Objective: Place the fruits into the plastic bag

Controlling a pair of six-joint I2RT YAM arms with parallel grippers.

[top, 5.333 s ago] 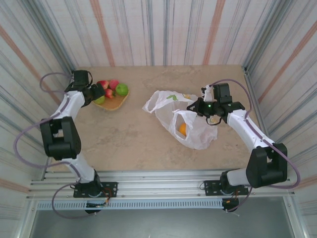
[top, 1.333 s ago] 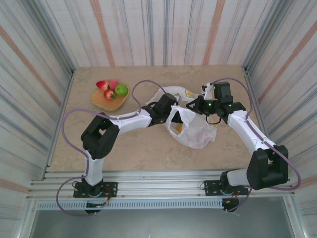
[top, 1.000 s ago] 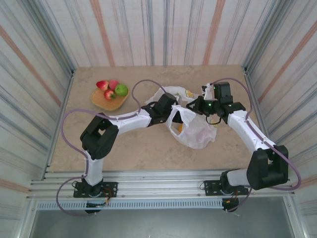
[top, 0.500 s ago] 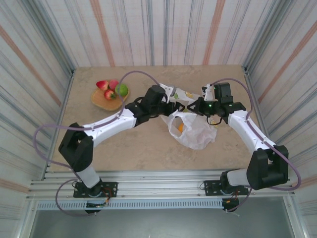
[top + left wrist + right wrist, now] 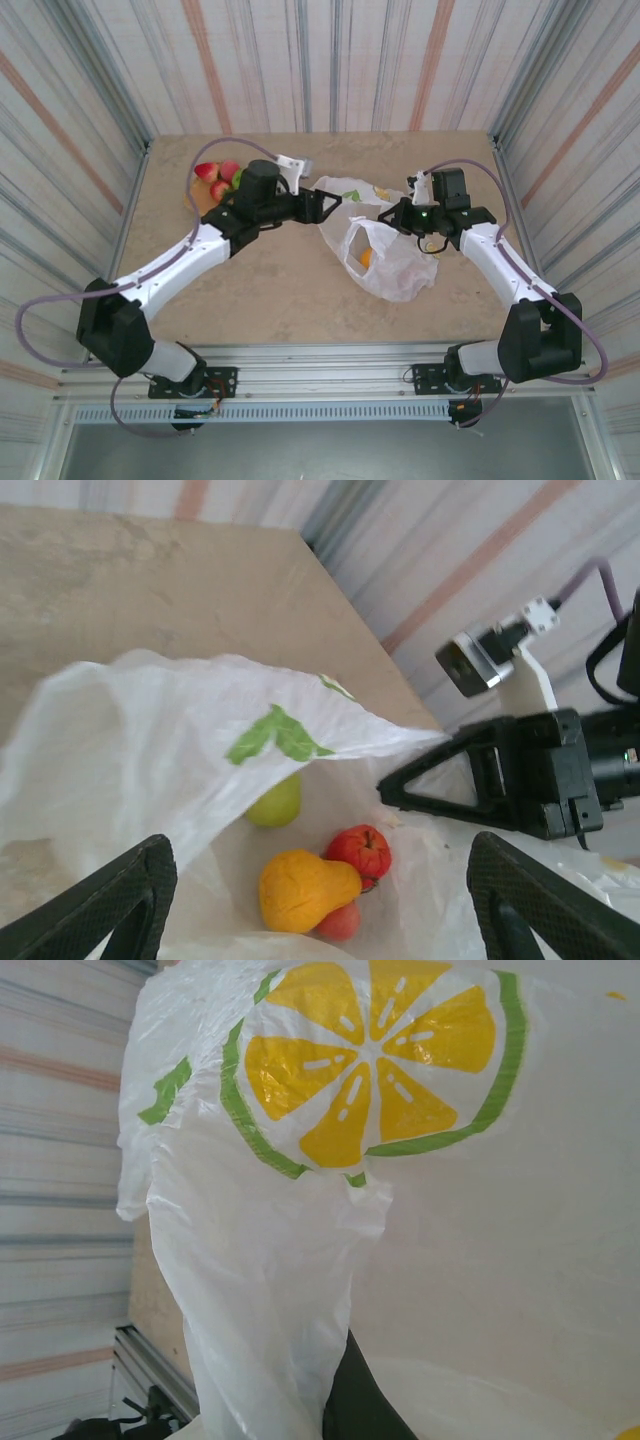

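A: Left gripper (image 5: 318, 205)? Spread wide, empty, just beside the plastic bag (image 5: 395, 270).
B: Right gripper (image 5: 402, 215)? Clamped on its rim; hold the mouth up. Fetch remaining fruits (image 5: 208, 172) off the tray (image 5: 203, 200).

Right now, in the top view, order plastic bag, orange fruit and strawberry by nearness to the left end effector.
1. plastic bag, just right of the left end effector.
2. orange fruit, inside the bag.
3. strawberry, far to its left.
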